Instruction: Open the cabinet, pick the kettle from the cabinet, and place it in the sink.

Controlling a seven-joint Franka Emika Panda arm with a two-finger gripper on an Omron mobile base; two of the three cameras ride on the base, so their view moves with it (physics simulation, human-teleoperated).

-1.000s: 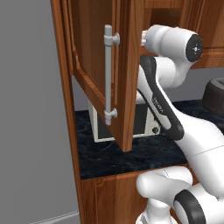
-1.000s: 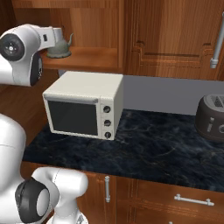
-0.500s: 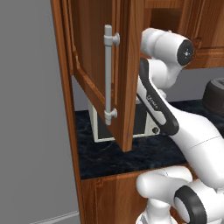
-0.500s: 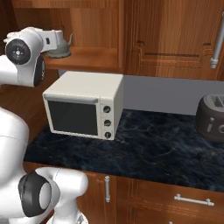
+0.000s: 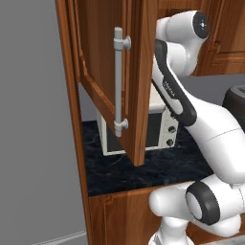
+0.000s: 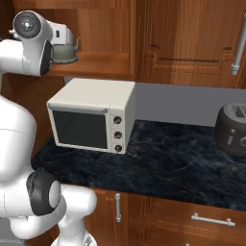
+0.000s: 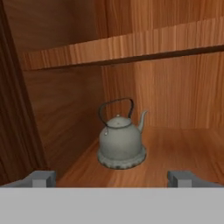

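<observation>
Gripper [image 7: 111, 178]: jaws spread wide, nothing between them. Both fingertips [image 7: 43, 178] show at the bottom of the hand view, one to each side, pointing into the cabinet interior.

Kettle [image 7: 120, 139]: stands upright on the cabinet's lower shelf [image 7: 175, 151], ahead of the gripper and apart from it (no contact). Handle arched up over the lid knob, spout pointing to the right in the hand view. Sits nearer the left inner wall than the right. A second shelf board [image 7: 131, 48] runs above the kettle.

Right base view: kettle [image 6: 67, 52] partly covered by the arm's wrist section, spout visible to its right. It rests on the open shelf [image 6: 103, 62] directly above the microwave [image 6: 91, 115].

Cabinet door [image 5: 119, 76]: swung open toward the camera in the left base view, grey bar handle [image 5: 118, 83] vertical on its face. Arm reaches past the door's right edge into the cabinet.

Ref. microwave, remaining items:
- Countertop [image 6: 168, 163], dark marbled, carries the microwave.
- Toaster [image 6: 233, 127], dark and rounded, on the same countertop, well apart to the right of the microwave.
- Closed wall cabinet doors [image 6: 192, 38] above and to the right of the microwave.
- Drawer fronts [image 6: 202, 218] w/ small handles below the countertop.
</observation>
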